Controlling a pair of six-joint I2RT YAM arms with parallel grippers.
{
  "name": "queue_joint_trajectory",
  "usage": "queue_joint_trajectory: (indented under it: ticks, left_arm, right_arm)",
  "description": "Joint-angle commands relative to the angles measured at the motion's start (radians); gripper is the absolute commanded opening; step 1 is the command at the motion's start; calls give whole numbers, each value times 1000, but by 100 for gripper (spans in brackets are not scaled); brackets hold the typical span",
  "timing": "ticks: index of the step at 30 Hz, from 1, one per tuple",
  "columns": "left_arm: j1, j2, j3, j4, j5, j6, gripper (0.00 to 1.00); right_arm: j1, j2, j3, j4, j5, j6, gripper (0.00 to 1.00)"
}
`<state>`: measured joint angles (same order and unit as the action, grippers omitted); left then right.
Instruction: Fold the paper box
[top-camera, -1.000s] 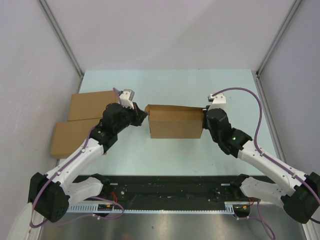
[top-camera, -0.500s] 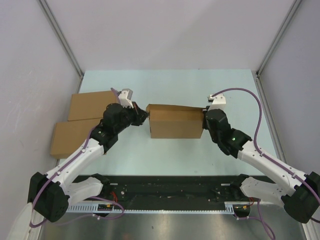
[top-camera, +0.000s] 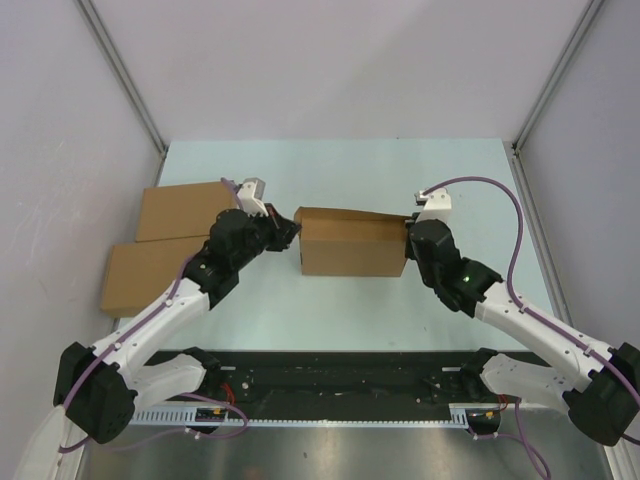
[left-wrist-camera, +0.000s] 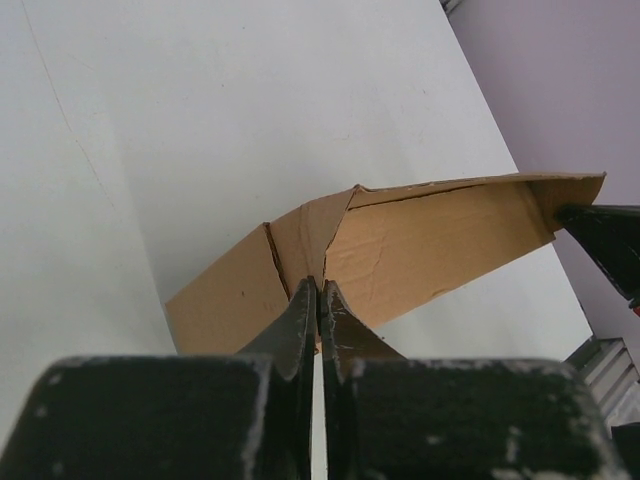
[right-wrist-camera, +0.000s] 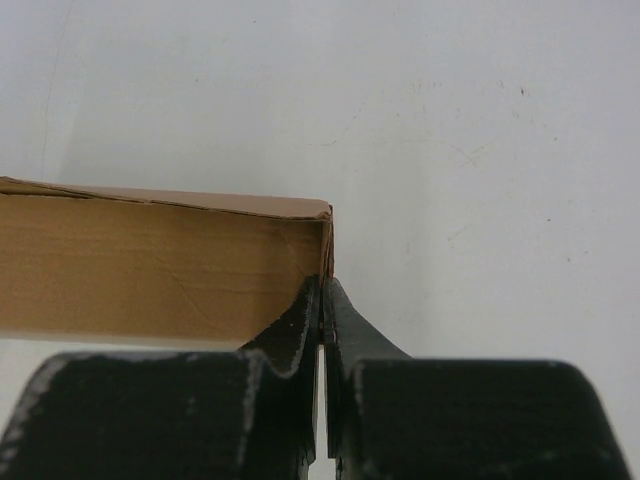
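The paper box (top-camera: 350, 245) stands partly formed in the middle of the table, a brown cardboard shell with its walls up. My left gripper (top-camera: 293, 232) is shut on the flap at its left end; in the left wrist view the gripper (left-wrist-camera: 320, 290) pinches the cardboard (left-wrist-camera: 420, 240) at a fold. On the box's right end wall my right gripper (top-camera: 408, 232) is shut. The right wrist view shows this gripper (right-wrist-camera: 322, 285) nipping the wall's edge, with the box's inside (right-wrist-camera: 150, 270) to the left.
Two finished flat brown boxes lie at the table's left side, one at the back (top-camera: 185, 208) and one nearer (top-camera: 145, 272), partly under my left arm. Grey walls enclose the pale green table (top-camera: 340, 170). A black rail (top-camera: 330, 385) runs along the near edge.
My left gripper has crept slightly right against the box's left end and its fingers have stayed shut. The right arm and the box have stayed put.
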<state>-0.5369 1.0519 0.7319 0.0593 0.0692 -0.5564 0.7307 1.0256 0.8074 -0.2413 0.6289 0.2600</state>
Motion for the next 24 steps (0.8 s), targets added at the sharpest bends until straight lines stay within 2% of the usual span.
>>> queue_joint_trajectory:
  ticks: [1, 9, 18, 24]
  left_arm:
    - [-25, -24, -22, 77, 23, -77, 0]
    - [-32, -24, -40, 79, -6, -134, 0]
    - [-72, -55, -106, 63, -157, -14, 0]
    - [-87, -75, -153, 109, -221, 76, 1]
  right_arm:
    - [30, 19, -17, -39, -44, 7, 0]
    - [45, 24, -17, -38, -31, 7, 0]
    - [55, 22, -17, -39, -21, 1, 0]
    - [59, 21, -17, -35, -17, -1, 0]
